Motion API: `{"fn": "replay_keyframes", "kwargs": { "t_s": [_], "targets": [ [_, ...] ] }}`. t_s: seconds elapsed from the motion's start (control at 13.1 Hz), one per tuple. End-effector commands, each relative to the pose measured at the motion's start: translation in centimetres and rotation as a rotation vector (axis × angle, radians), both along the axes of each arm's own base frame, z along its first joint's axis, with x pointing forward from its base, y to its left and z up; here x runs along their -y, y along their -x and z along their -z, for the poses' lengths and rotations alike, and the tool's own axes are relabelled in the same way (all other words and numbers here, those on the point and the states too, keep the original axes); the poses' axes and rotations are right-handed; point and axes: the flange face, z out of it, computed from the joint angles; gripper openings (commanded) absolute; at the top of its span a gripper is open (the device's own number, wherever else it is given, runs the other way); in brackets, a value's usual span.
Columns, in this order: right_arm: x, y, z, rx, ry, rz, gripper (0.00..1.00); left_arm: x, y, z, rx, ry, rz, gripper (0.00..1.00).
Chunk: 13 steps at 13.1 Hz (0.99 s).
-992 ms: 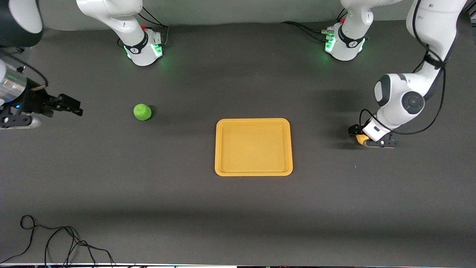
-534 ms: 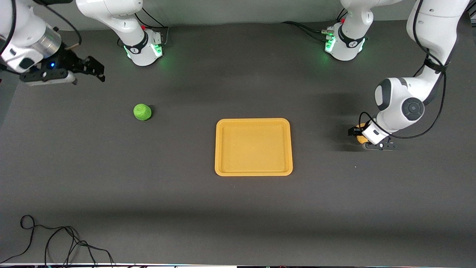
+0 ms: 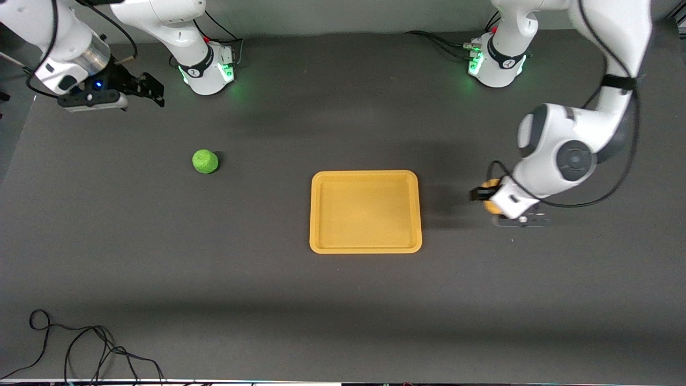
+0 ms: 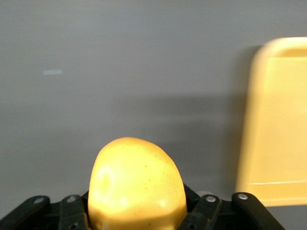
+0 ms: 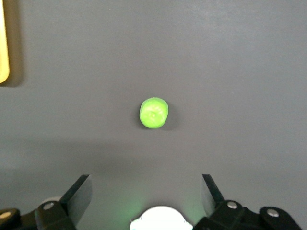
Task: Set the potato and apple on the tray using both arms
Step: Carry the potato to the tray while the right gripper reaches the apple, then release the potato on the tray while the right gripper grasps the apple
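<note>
Left gripper [image 3: 490, 199] clamps bumpy yellow-orange potato [image 4: 136, 184], mostly hidden in front view, beside flat rimmed orange tray [image 3: 365, 212]. Right gripper [image 5: 146, 194] spread wide; right wrist shows matte green apple [image 5: 154, 113].

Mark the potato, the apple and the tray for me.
potato [image 4: 136, 184]: left wrist view, middle of its skin, held in the left claw.
apple [image 3: 205, 161]: front view, its top centre.
tray [image 3: 365, 173]: front view, the rim nearest the robots' bases.
</note>
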Motion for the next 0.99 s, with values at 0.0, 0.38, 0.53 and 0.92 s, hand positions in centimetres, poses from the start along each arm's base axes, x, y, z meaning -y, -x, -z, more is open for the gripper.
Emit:
{"fn": "replay_keyframes", "kwargs": {
  "t_s": [0.0, 0.38, 0.53, 0.92],
  "targets": [
    [-0.3, 0.3, 6.0, 0.031, -0.008, 0.020, 1.00, 10.5, 0.5, 2.9, 0.060, 0.076, -0.032, 0.00],
    [-0.4, -1.6, 16.4, 0.063, -0.010, 0.026, 1.00, 16.2, 2.3, 7.8, 0.124, 0.063, 0.009, 0.06],
    [-1.3, -1.8, 20.1, 0.095, -0.015, 0.015, 1.00, 16.1, 2.4, 8.8, 0.110, 0.015, 0.016, 0.19],
    [-1.2, -1.1, 28.5, 0.138, -0.013, 0.027, 1.00, 16.7, 2.0, 9.1, 0.132, -0.018, 0.048, 0.99]
  ]
}}
